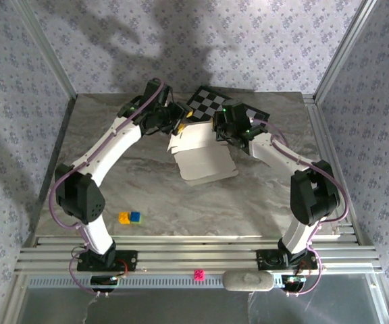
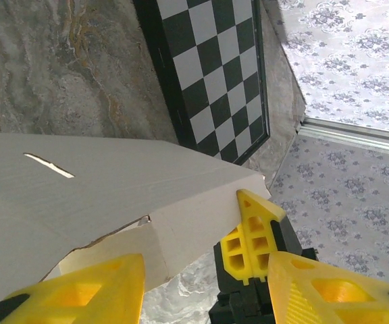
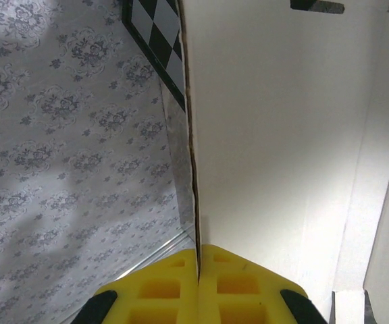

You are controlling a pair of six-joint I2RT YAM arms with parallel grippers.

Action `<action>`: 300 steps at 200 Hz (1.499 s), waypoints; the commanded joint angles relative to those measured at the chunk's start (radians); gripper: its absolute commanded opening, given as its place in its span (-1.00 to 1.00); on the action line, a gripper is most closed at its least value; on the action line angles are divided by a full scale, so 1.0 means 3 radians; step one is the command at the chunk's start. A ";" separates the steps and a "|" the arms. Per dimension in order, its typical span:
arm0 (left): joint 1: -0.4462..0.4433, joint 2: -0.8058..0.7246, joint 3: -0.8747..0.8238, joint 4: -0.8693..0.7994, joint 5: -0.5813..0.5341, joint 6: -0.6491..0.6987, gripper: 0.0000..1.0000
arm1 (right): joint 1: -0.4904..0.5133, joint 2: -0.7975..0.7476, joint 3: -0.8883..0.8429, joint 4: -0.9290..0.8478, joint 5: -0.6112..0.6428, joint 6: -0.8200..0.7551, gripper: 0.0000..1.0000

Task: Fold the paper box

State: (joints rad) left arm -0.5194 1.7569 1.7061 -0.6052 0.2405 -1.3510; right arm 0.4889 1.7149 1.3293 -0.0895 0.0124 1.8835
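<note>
- Paper box (image 1: pixel 204 158): white cardboard, part-formed, lying mid-bench toward the far side. Its far edge is raised between the two arms and its near panel lies flat on the bench (image 1: pixel 181 202).
- Box's far end sits just beside the chessboard (image 1: pixel 211 101). Cannot tell from the top view whether it overlaps the board's near corner.
- Right pincer (image 1: pixel 220 133): clenched on the paper box. Wrist view shows the pincer (image 3: pixel 198 270) with both yellow fingers pressed together and the edge of a white panel (image 3: pixel 282 135) nipped between them.
- Left pincer (image 1: pixel 177 121): released, at the box's far-left corner. Wrist view shows the pincer (image 2: pixel 206 270) with fingers wide apart and a folded corner of the box (image 2: pixel 113 196) reaching over the gap. No grip seen.
- Left wrist view also picks up the right pincer (image 2: pixel 252 233), its yellow tip against the box's corner edge.
- One narrow slot (image 2: pixel 49 165) is cut in the upper panel. A crease runs below it.
- Chessboard (image 2: pixel 215 67) lies flat on the bench beyond the box, also visible at (image 3: pixel 157 34).
- Yellow block (image 1: pixel 123 217) and blue block (image 1: pixel 135 217): touching side by side, near-left on the bench, well apart from the box.
</note>
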 commanded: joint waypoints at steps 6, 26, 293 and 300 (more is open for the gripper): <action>-0.0029 0.0089 0.0017 -0.0178 0.0166 -0.0311 0.02 | 0.0025 -0.0137 0.0007 -0.0009 0.0062 -0.0033 -1.00; -0.0031 0.0099 0.0090 -0.0293 0.0148 -0.0280 0.02 | 0.0019 -0.0143 0.0005 -0.0032 0.0091 -0.0054 -1.00; -0.0038 0.0356 0.0454 -0.0488 0.0109 -0.0260 -0.16 | 0.0083 -0.0147 0.0099 -0.0055 -0.0006 -0.0025 -1.00; -0.0033 0.0353 0.0453 -0.0486 0.0108 -0.0255 -0.22 | 0.0078 -0.0144 0.0099 -0.0054 -0.0012 -0.0025 -1.00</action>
State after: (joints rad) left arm -0.5201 1.8503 1.8030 -0.6628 0.2394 -1.3289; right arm 0.4973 1.7145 1.3285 -0.1005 0.0399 1.8622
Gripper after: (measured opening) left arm 0.421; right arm 0.049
